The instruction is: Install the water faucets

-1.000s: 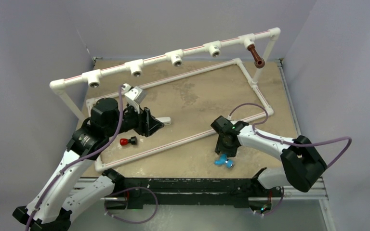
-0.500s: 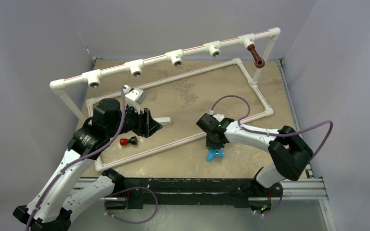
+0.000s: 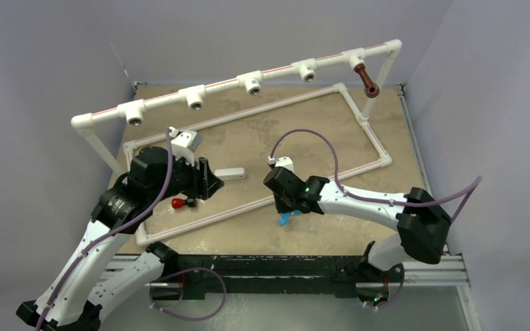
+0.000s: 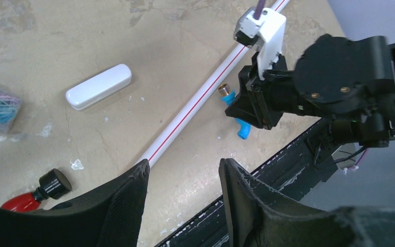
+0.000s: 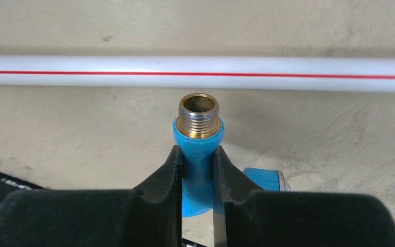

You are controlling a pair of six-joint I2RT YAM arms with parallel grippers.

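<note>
Blue plastic, top view: blue faucet (image 3: 283, 221) clamped in the right pincer (image 3: 286, 213), hanging just under its fingertips, close above the table (image 3: 297, 138).
Brown faucet, top view: dark brown faucet (image 3: 368, 81) far beyond the right pincer, seated in the end tee of the raised pipe rail (image 3: 276, 69); four other tees bare.
Left pincer, top view: left pincer (image 3: 215, 182) high above the table, white block (image 3: 230, 174) just ahead of its tips, red-capped piece (image 3: 179, 203) beside it.
Left wrist view: fingers spread, nothing between them; striped floor pipe (image 4: 185, 109) ahead, blue faucet beyond that pipe.
Right wrist view: fingers closed on the blue body just behind the collar; brass-coloured threaded end projecting past the tips toward the striped pipe; knob partly hidden beside the fingers.
Handling, judged: probably light, stiff, smooth; liable to twist in the grip.
Hold point, judged: body behind the collar, threads left bare for a tee.
</note>
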